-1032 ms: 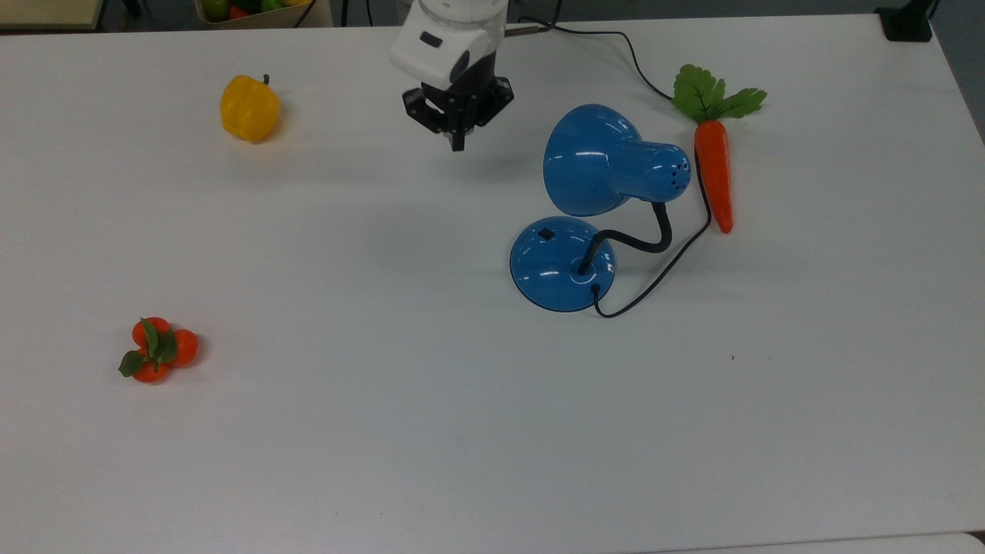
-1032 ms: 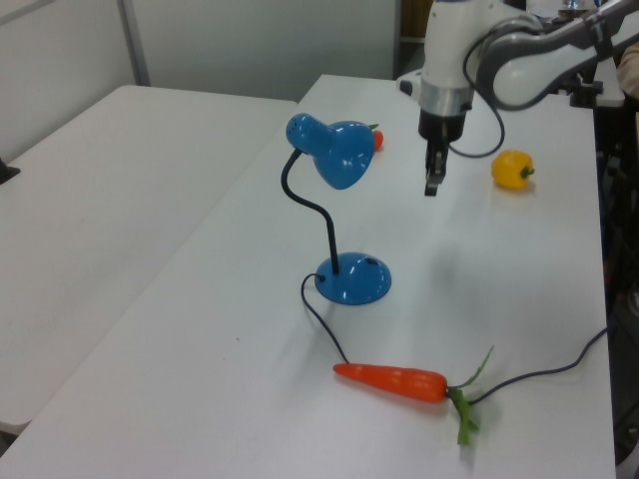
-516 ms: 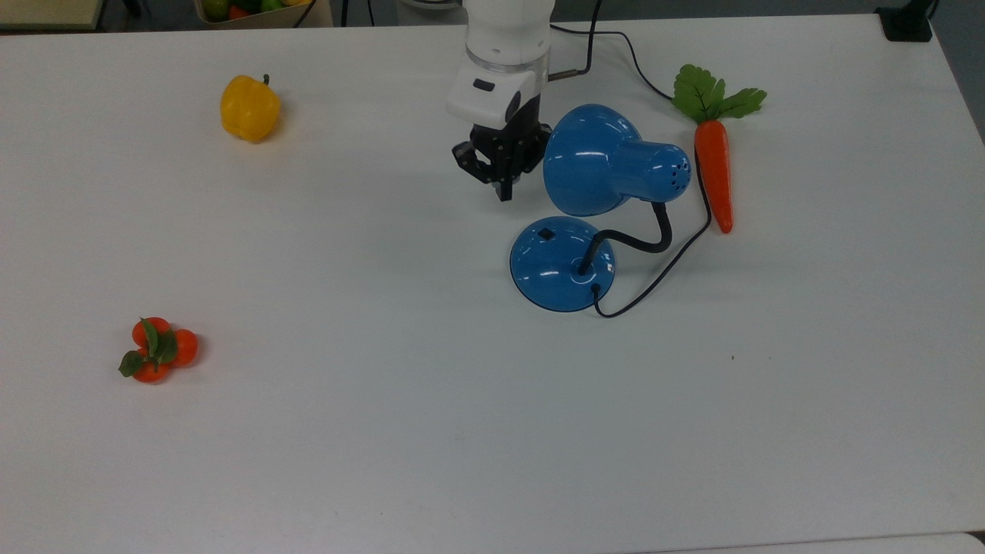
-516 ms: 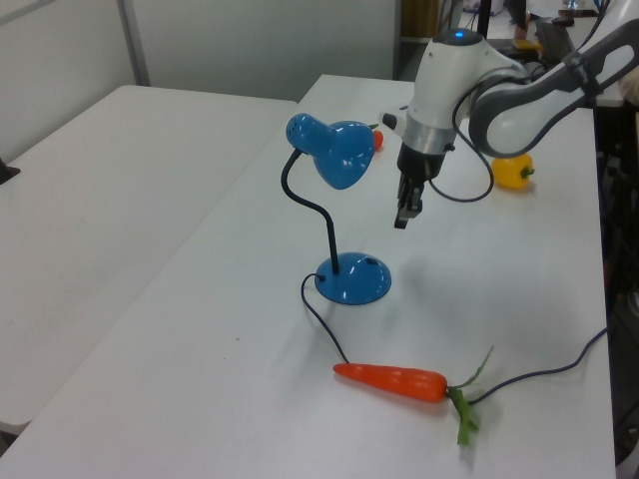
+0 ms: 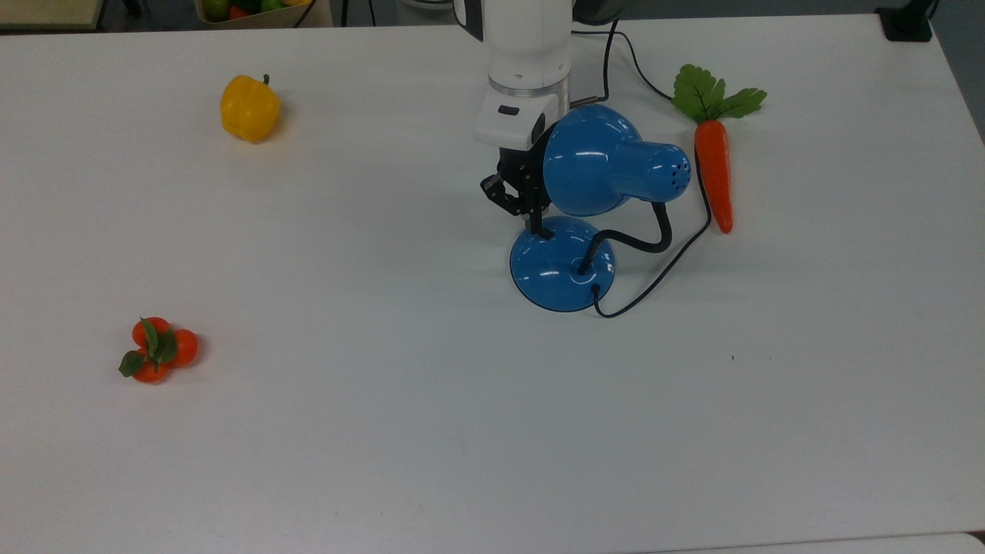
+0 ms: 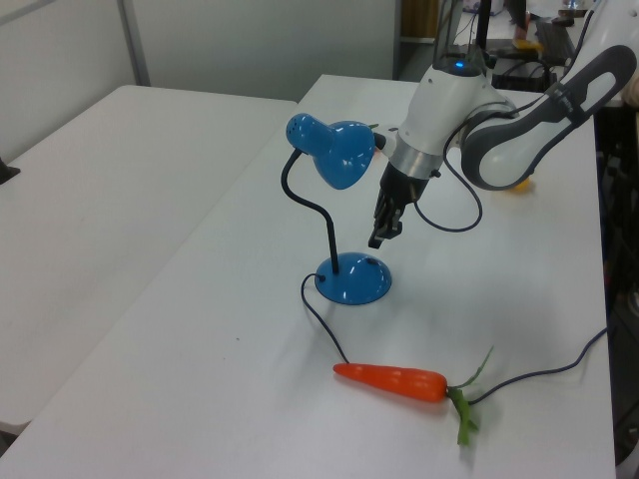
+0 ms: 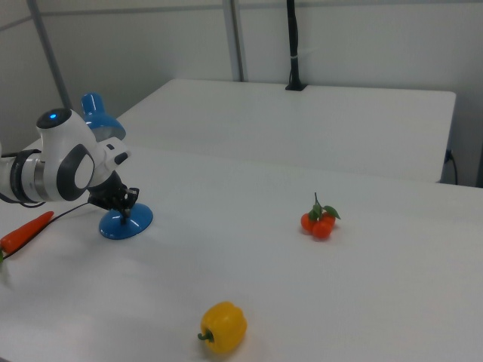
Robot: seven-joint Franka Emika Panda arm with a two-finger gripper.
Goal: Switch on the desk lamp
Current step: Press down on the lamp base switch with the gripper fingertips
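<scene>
Three pieces of toy produce lay around a glossy blue desk lamp (image 5: pixel 592 192) on the white tabletop (image 5: pixel 462 423).
An orange carrot with green leaves (image 5: pixel 713 165) lay just beside the lamp toward the top view's right edge, a yellow bell pepper (image 5: pixel 249 108) near the far left corner, a cluster of small red tomatoes (image 5: pixel 157 349) toward the left edge. The lamp stood right of the tabletop's middle, its bell-shaped shade (image 5: pixel 589 160) overhanging and partly hiding the gripper (image 5: pixel 541 228). The white arm (image 5: pixel 525 69) reached down from the far edge, tilted, its fingers drawn together, their tip at the small black switch on the domed base (image 5: pixel 562 265); contact was unclear.
</scene>
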